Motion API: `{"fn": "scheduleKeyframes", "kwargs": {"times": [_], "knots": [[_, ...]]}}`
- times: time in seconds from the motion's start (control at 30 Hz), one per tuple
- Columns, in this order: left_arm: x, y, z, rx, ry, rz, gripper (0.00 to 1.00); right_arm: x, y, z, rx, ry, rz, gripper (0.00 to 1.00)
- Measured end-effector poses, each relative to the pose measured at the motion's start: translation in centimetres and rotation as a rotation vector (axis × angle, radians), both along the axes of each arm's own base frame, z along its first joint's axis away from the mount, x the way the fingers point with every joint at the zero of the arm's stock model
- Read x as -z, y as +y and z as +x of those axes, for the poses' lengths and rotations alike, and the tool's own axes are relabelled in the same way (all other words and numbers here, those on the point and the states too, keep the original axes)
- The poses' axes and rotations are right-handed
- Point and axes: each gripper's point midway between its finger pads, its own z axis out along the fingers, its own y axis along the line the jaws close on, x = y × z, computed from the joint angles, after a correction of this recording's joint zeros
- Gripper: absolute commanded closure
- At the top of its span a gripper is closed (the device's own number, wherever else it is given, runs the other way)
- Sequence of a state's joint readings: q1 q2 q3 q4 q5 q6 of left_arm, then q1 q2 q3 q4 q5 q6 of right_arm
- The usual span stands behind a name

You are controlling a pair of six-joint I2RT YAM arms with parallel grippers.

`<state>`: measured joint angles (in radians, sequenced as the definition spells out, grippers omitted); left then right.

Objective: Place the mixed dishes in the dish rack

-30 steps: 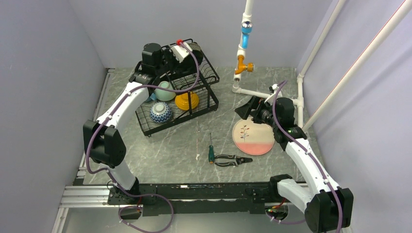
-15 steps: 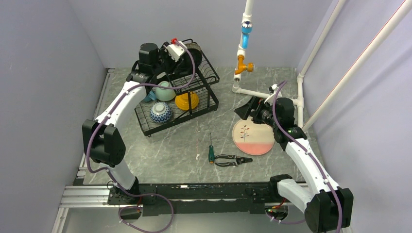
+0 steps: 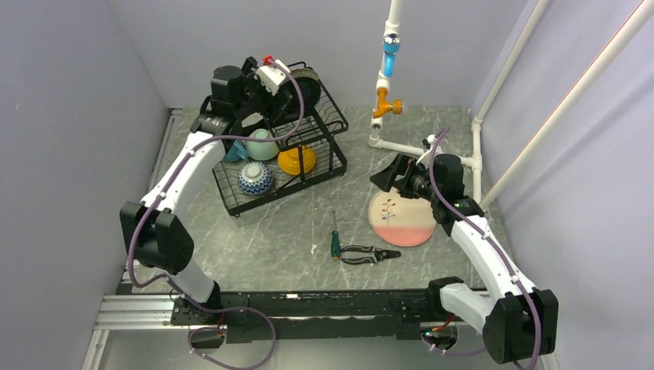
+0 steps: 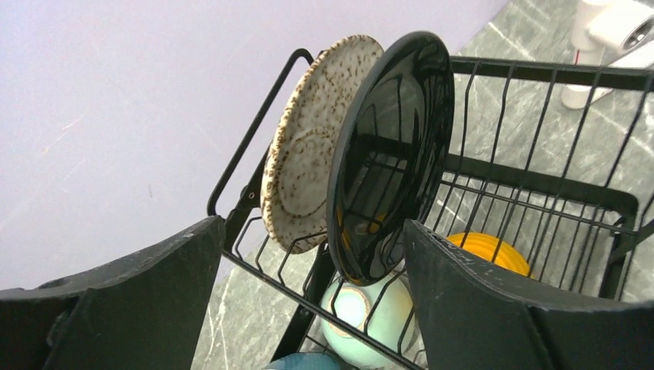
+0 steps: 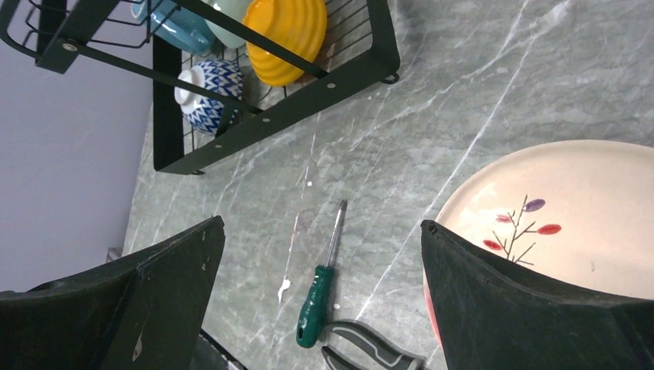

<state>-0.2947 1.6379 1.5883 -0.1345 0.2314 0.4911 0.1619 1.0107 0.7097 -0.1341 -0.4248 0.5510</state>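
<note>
The dish rack, black wire, sits at the table's 10 o'clock. In its raised basket at the 12 o'clock end two plates stand on edge, leaning the same way: the speckled grey plate, cream flecked with brown, and at its 6 o'clock the glossy black plate, which mirrors the wires. On the lower tray lie the mint-green bowl, the ribbed orange bowl at its 4 o'clock, and the blue-white zigzag bowl at its 6 o'clock. Only a blue part of the mug shows, at the mint-green bowl's 9 o'clock.

The left arm rises from its base, bends at the elbow and stretches toward 12 o'clock, its wrist at the basket's 9 o'clock end. The left gripper faces the two plates with its jaws spread wide and nothing between them.

The green-handled screwdriver and black pliers lie side by side at the table's 6 o'clock.

The pink-cream leaf-sprig plate lies flat at 3 o'clock, cream with a pink band and a small sprig.

The right arm reaches toward 11 o'clock, its wrist over the plate's far rim. The right gripper hangs above the table, jaws wide apart and empty.
</note>
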Motion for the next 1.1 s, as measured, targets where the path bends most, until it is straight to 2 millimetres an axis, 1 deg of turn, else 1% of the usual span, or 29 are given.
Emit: {"fn": "scheduleKeyframes", "kwargs": {"times": [0.07, 0.2, 0.27, 0.33, 0.4, 0.43, 0.53, 0.6, 0.67, 0.73, 0.8, 0.83, 0.87, 0.9, 0.93, 1.0, 1.07, 1.1], "knots": [[-0.9, 0.3, -0.6, -0.005, -0.003, -0.017, 0.01, 0.4, 0.1, -0.1, -0.005, 0.021, -0.002, 0.01], [-3.9, 1.0, -2.4, -0.022, -0.028, -0.087, 0.01, 0.8, 0.2, -0.4, -0.017, 0.062, -0.01, 0.01], [-5.8, 1.2, -3.7, -0.03, -0.037, -0.149, 0.01, 0.8, 0.3, -0.6, -0.029, 0.072, -0.007, 0.01], [-7.8, 1.5, -5.6, -0.032, -0.045, -0.229, 0.01, 1.0, 0.4, -0.9, -0.038, 0.087, -0.008, 0.01], [-9.2, 1.6, -7.7, -0.022, -0.047, -0.301, 0.01, 1.4, 0.3, -1.2, -0.042, 0.108, -0.013, 0.01], [-9.7, 1.6, -9.2, -0.012, -0.041, -0.35, 0.0, 1.6, 0.3, -1.4, -0.043, 0.121, -0.017, 0.01], [-10.2, 1.4, -12.3, 0.026, -0.012, -0.462, 0.01, 2.3, 0.1, -1.9, -0.039, 0.162, -0.03, 0.01], [-9.7, 0.8, -13.8, 0.064, 0.024, -0.52, 0.01, 3.1, -0.2, -2.2, -0.022, 0.203, -0.045, 0.01], [-8.6, 0.2, -14.6, 0.097, 0.068, -0.559, 0.01, 3.8, -0.9, -2.4, 0.019, 0.246, -0.064, 0.01], [-6.5, -0.5, -15.1, 0.12, 0.137, -0.588, 0.01, 4.7, -2.0, -2.5, 0.089, 0.294, -0.089, 0.01], [-4.1, -1.2, -15.3, 0.13, 0.205, -0.603, 0.01, 5.5, -3.9, -2.4, 0.187, 0.342, -0.105, 0.01], [-2.6, -1.7, -15.5, 0.133, 0.244, -0.608, 0.0, 5.9, -5.2, -2.3, 0.251, 0.363, -0.104, 0.01], [-1.6, -2.0, -15.7, 0.134, 0.274, -0.611, 0.01, 6.2, -6.5, -2.3, 0.309, 0.376, -0.099, 0.01], [-0.7, -2.5, -15.9, 0.139, 0.305, -0.614, 0.01, 6.6, -8.3, -2.3, 0.384, 0.39, -0.083, 0.02], [0.3, -3.2, -16.4, 0.147, 0.343, -0.614, 0.01, 7.1, -9.7, -2.6, 0.445, 0.401, -0.073, 0.02], [0.8, -4.7, -17.4, 0.186, 0.377, -0.612, 0.01, 8.7, -12.7, -3.8, 0.587, 0.438, -0.041, 0.03], [0.7, -6.7, -18.7, 0.252, 0.399, -0.603, 0.01, 10.2, -14.0, -5.1, 0.664, 0.482, -0.018, 0.05], [0.7, -7.5, -19.3, 0.279, 0.409, -0.599, 0.0, 11.0, -14.4, -5.8, 0.69, 0.507, -0.008, 0.05]]}}
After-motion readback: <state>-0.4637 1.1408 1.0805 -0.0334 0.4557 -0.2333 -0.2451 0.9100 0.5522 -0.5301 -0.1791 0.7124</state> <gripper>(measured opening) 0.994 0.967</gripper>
